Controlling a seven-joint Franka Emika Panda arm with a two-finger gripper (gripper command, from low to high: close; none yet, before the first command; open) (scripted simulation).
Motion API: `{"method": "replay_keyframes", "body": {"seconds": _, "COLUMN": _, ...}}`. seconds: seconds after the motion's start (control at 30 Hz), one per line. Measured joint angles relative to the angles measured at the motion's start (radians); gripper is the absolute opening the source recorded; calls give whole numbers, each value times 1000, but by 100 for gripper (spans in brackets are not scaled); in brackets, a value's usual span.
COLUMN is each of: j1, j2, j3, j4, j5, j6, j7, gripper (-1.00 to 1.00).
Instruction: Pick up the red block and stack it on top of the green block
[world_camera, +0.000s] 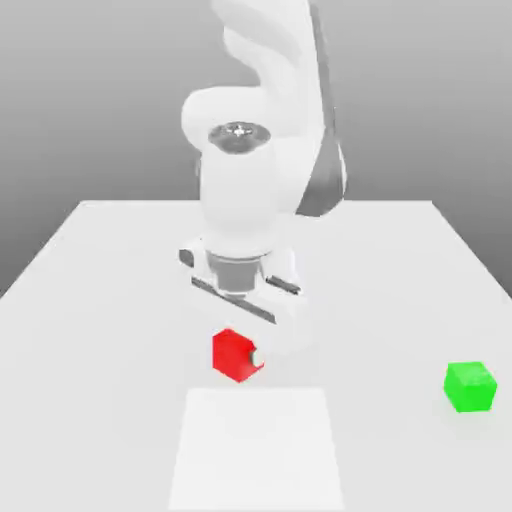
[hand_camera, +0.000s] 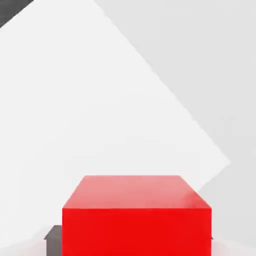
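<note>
The red block (world_camera: 233, 354) is held in the air above the white table, under the arm's hand. My gripper (world_camera: 242, 358) has come down over it, and one white fingertip (world_camera: 257, 357) presses against the block's side on the exterior view's right. In the hand view the red block (hand_camera: 136, 215) lies between the fingers, and a dark finger pad (hand_camera: 53, 236) touches one of its sides. The gripper is shut on the block. The green block (world_camera: 470, 387) stands alone far off on the exterior view's right, near the front of the table.
The white table (world_camera: 90, 300) carries a paler rectangular patch (world_camera: 257, 450) in front of the red block. The arm's bulky white body (world_camera: 250, 170) rises behind the block. Open table surface lies between the red and green blocks.
</note>
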Motion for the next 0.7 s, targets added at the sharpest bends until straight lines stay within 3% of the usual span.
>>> {"method": "replay_keyframes", "body": {"seconds": 0.4, "j1": 431, "j2": 111, "j3": 247, "j4": 244, "j5": 10, "j6": -139, "j7": -246, "gripper": -100}}
{"method": "replay_keyframes", "body": {"seconds": 0.57, "j1": 481, "j2": 272, "j3": 194, "j4": 272, "j5": -125, "j6": -18, "j7": -167, "gripper": -100}}
{"method": "replay_keyframes", "body": {"seconds": 0.6, "j1": 495, "j2": 304, "j3": 174, "j4": 274, "j5": -155, "j6": 10, "j7": -145, "gripper": 100}}
{"method": "replay_keyframes", "body": {"seconds": 0.7, "j1": 495, "j2": 304, "j3": 174, "j4": 274, "j5": -155, "j6": 10, "j7": -145, "gripper": 100}}
